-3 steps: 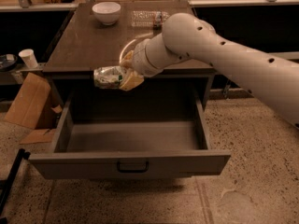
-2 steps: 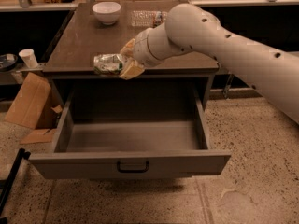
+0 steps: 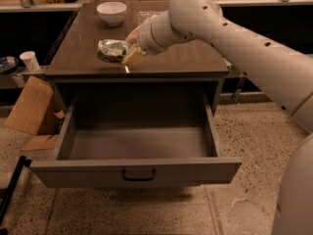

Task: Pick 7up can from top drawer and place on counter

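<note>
Since 1.0 s ago the can has gone up and back, from in front of the cabinet above the open drawer to over the front part of the counter; the gripper and arm rose with it. Far left, on a lower shelf: white cup, with cardboard leaning on the floor below it. Back left of counter: white bowl. Can is held on its side, near the front edge, forward of the bowl and well apart from it. Surface silvery, crumpled and wrinkled, with green and white patches; label not readable. Cannot tell whether it rests on the counter or hangs just above it. Gripper is clamped on the can's right end, tan fingers above and below it; that end of the can is hidden behind them. Below, drawer stands pulled fully out, grey, dark handle at mid-front. Something clear sits at the counter's back, just right of the bowl, partly behind the wrist; hard to make out. Arm runs off the right edge, its base cut off.
</note>
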